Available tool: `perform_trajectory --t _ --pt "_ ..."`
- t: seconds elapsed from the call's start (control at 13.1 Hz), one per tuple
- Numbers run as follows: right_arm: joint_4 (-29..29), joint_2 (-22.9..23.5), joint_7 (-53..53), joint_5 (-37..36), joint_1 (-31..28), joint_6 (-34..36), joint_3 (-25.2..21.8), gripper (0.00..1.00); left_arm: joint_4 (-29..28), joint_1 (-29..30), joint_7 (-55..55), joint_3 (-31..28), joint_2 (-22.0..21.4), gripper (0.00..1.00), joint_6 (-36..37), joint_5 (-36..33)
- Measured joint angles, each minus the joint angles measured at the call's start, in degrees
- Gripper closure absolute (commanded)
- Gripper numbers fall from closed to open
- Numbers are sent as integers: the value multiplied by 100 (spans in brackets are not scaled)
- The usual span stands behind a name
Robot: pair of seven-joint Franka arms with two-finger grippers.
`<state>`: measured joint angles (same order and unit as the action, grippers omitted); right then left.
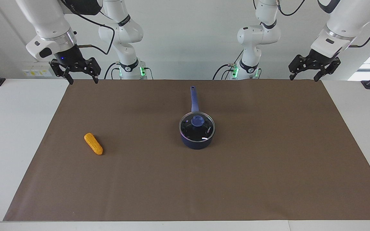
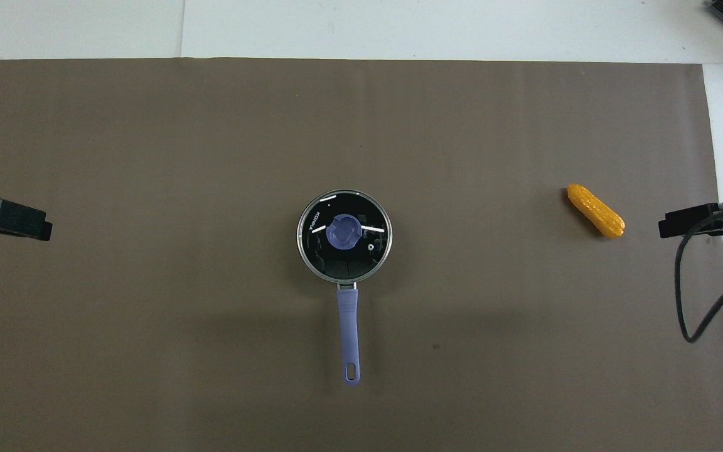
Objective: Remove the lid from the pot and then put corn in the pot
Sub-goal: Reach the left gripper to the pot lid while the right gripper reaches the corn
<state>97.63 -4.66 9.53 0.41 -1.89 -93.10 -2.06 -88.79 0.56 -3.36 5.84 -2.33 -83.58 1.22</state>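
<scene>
A: Brown mat [image 1: 268, 179] is spread over the white worktop [image 1: 8, 128]; nothing is gripped yet. Both grippers are held up at the mat's two sides, midway front to back. The right gripper [image 1: 81, 76] is over the middle of the mat's edge at the right arm's end, fingers spread apart, nothing between them. The left gripper [image 1: 307, 74] is over the middle of the edge at the left arm's end, likewise spread and empty.

B: Pot position?

A: The pot [image 1: 197, 138] is seated mid-mat, handle pointed toward the robot-side edge. The lid [image 1: 197, 127] is still seated on it, blue knob centred. The corn [image 1: 93, 143] is laid flat toward the right arm's end, about level with the pot, well apart from it, angled on the mat.

B: Risks?

A: Judged only. The knob is small and rounded; a shallow pinch could be slipped off and the glass lid dropped back on the rim. If the lid is pulled up tilted, the light pot could be dragged or tipped, since it is not braced. The handle lies on the approach line and could be clipped. The corn is rounded; it could be rolled away if the fingers are closed along its length rather than across it. Release from too high could see it bounced out.
</scene>
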Motion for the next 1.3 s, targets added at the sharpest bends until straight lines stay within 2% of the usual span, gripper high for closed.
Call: perform_trajectory --t 0.31,0.54,0.92,1.3 --pt "874 64 996 0 -132 -1117 -1 0 -51 -510 1 21 237 0 -215 3" --pt "1407 465 1794 0 -131 -2129 3 0 -265 -887 13 33 368 0 -629 4" --pt "1472 1449 2816 0 -131 -3319 2 0 -465 -1429 289 38 662 0 -1208 7" --pt "1470 1990 3811 -1 -192 -3868 -10 0 -471 -1952 1012 41 1058 0 -1701 7"
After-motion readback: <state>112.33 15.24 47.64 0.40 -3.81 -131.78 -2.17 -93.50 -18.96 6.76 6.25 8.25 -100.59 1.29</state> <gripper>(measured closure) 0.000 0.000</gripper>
